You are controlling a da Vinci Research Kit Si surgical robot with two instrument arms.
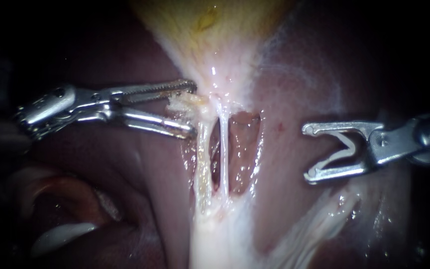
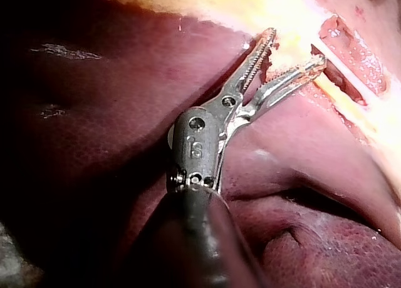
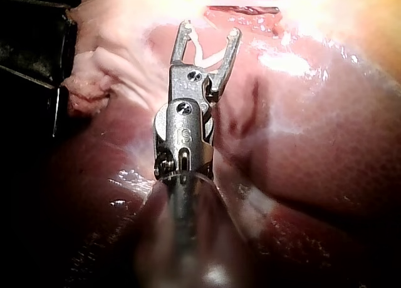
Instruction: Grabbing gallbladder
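The yellowish gallbladder (image 1: 210, 30) narrows downward into pale tissue, from which two thin tubes run: a left tube (image 1: 202, 159) and a right tube (image 1: 223, 149). My left instrument (image 1: 194, 108) comes in from the left with its toothed jaws open at the gallbladder's neck. A frayed tuft of tissue (image 1: 182, 102) lies between them. In the left wrist view the left instrument (image 2: 296, 47) shows a clear gap between its jaws. My right instrument (image 1: 308, 153) hangs off to the right of the tubes. Its jaws stand wide around a white V-shaped clip (image 1: 335, 158), as the right instrument (image 3: 209, 29) also shows in its wrist view.
Dark red liver (image 1: 125, 189) surrounds the field and shows through the gaps beside the tubes (image 1: 245, 144). White fatty strands (image 1: 319, 219) run below the right instrument. A pale fold (image 1: 60, 236) sits at the lower left.
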